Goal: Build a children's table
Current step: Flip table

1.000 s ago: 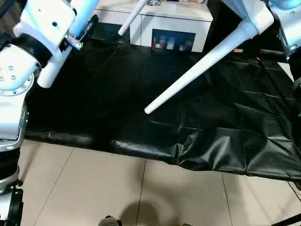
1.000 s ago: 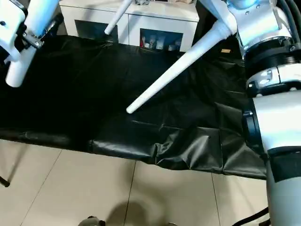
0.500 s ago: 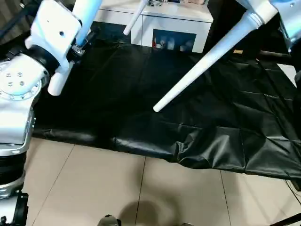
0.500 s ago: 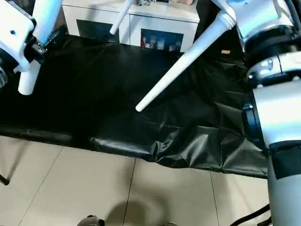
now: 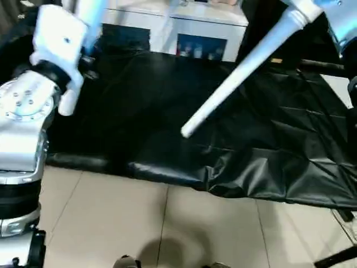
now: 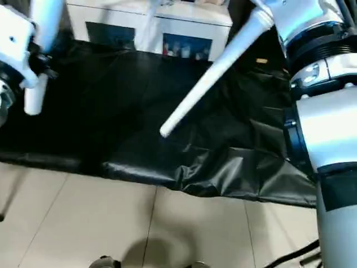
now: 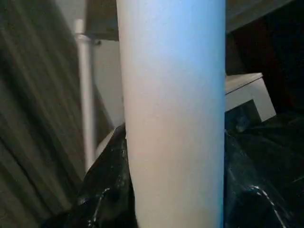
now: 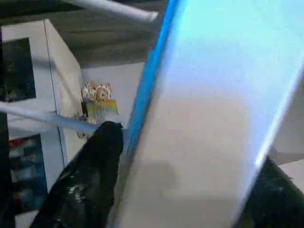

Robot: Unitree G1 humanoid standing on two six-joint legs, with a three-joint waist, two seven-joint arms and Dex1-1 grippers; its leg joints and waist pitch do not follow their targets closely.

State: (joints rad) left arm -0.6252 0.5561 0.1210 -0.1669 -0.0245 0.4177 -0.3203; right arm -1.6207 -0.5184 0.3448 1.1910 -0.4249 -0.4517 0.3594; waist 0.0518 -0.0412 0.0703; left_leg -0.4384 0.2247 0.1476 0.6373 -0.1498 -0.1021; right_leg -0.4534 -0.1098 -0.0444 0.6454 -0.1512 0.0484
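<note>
The children's table is held up in the air, with its top mostly above the eye views. One long white leg (image 5: 240, 72) slants down from the top right, and its tip hangs just over the black cover. At the left a second white leg (image 5: 68, 97) runs down past my left hand. My left gripper (image 7: 173, 137) is shut on that leg, and a black finger (image 7: 107, 190) presses against each side of the tube. A broad white part of the children's table (image 8: 213, 118) lies right in front of my right gripper (image 8: 190, 147). Another leg (image 8: 109, 6) crosses behind it.
The black-covered work table (image 5: 139, 100) spreads under the legs; its cover bunches into wrinkles at the front edge (image 5: 223, 173). A white cabinet with glass doors (image 5: 201, 33) stands behind it. Beige floor tiles (image 5: 167, 223) lie in front.
The whole view has shifted. My left hand and its leg sit a little lower and further right. The long right leg stands steeper, with its tip slightly further right.
</note>
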